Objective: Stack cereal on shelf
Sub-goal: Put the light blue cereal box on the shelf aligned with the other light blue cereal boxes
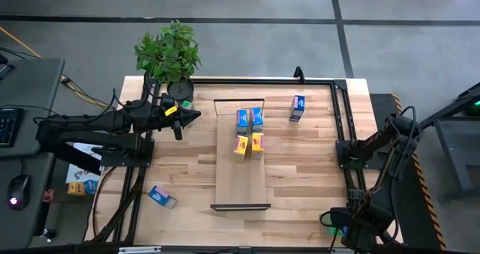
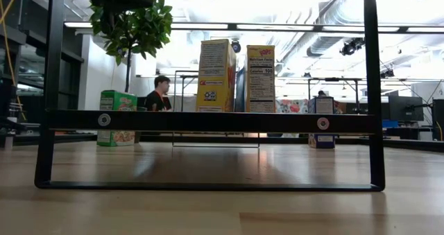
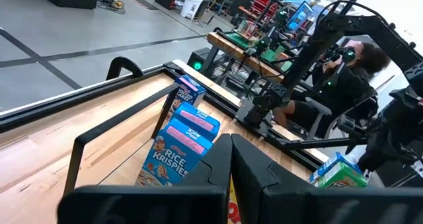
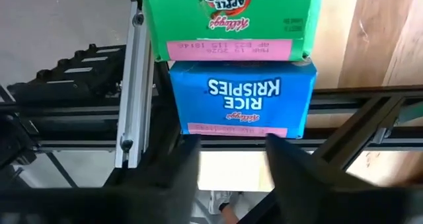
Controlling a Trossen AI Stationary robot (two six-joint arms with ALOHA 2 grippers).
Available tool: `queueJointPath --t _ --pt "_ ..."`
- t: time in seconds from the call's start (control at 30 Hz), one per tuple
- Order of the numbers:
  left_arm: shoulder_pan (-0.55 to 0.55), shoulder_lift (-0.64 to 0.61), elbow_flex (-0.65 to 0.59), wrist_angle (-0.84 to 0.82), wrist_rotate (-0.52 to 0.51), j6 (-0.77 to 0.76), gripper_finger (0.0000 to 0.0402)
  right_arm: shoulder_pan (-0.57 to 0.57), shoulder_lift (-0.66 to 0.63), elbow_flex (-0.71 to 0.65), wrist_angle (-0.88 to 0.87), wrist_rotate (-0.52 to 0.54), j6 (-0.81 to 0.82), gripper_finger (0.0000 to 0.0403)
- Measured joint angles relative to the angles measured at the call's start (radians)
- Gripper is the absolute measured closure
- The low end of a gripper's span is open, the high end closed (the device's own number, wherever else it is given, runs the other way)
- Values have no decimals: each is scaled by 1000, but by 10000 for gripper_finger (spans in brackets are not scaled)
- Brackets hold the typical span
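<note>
Light planks form the surface (image 1: pixel 300 171) where we see the shelf (image 1: pixel 241 171) carrying four cereal boxes (image 1: pixel 249 132), just beyond our left end effector (image 1: pixel 193 116); its fingers are shut. Our right end effector (image 4: pixel 231 158), spread, faces a blue cereal box (image 4: pixel 241 102).

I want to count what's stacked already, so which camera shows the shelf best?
The high view: the whole shelf with four cereal boxes at its far end. The low view shows its front bracket and some of the boxes, the left wrist view one end; the right wrist view misses it.
</note>
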Motion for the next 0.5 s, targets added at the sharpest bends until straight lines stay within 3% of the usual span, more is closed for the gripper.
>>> queueJointPath --t 0.17,0.33,0.5 --pt "0 0 0 0 0 0 401 9 -1 0 27 28 -4 380" --pt "0 0 0 0 0 -2 402 45 -1 0 95 159 -57 378" --pt "0 0 0 0 -2 -2 401 65 -1 0 62 161 -43 400"
